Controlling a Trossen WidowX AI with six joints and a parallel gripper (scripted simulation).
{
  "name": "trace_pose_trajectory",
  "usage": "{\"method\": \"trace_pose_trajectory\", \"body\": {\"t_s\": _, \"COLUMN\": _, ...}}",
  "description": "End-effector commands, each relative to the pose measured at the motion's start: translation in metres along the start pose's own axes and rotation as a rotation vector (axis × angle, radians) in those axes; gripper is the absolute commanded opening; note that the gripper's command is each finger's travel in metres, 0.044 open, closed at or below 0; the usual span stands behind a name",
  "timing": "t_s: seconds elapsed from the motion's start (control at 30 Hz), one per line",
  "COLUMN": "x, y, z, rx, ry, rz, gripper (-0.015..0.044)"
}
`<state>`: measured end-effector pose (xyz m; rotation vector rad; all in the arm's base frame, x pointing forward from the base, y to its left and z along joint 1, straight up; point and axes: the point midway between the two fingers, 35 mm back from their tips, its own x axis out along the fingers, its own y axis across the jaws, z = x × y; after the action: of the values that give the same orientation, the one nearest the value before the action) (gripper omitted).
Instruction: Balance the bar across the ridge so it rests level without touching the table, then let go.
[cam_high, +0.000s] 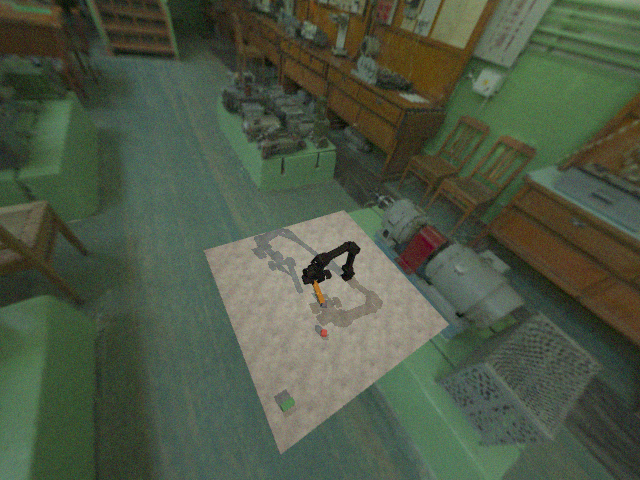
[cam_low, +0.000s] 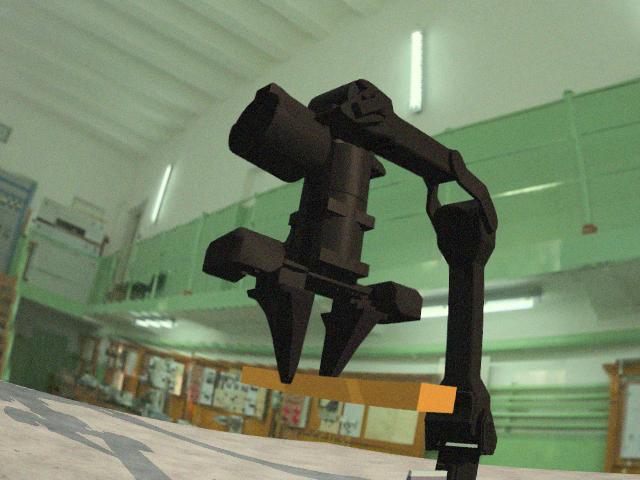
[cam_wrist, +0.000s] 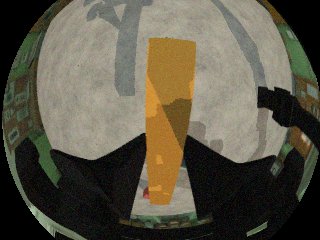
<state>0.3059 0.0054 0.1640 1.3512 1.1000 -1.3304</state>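
Observation:
My gripper is shut on the orange bar. The bar is up in the air, clear of the table, and looks roughly level. In the wrist view it runs lengthwise between the fingertips. A small grey thing, seemingly the ridge, shows at the bar's near end in the top view, partly hidden; its shape is too small to tell. A pale top at the bottom edge of the exterior view may be the same thing. I see no contact between bar and ridge.
A small red object lies on the table beyond the ridge, seen from the arm. A green block sits near the table's far corner. The arm's base stands on the table beside the gripper. Arm shadows cross the table top.

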Motion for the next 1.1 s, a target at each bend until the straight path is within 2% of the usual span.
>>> {"method": "trace_pose_trajectory", "body": {"t_s": 0.0, "x": -0.003, "y": -0.009, "z": -0.018, "rx": 0.069, "ry": 0.009, "rz": 0.010, "gripper": 0.0000}}
{"method": "trace_pose_trajectory", "body": {"t_s": 0.6, "x": -0.003, "y": -0.050, "z": -0.070, "rx": 0.302, "ry": 0.015, "rz": 0.004, "gripper": 0.0000}}
{"method": "trace_pose_trajectory", "body": {"t_s": 1.07, "x": 0.009, "y": -0.056, "z": -0.075, "rx": 0.317, "ry": 0.016, "rz": 0.004, "gripper": 0.0000}}
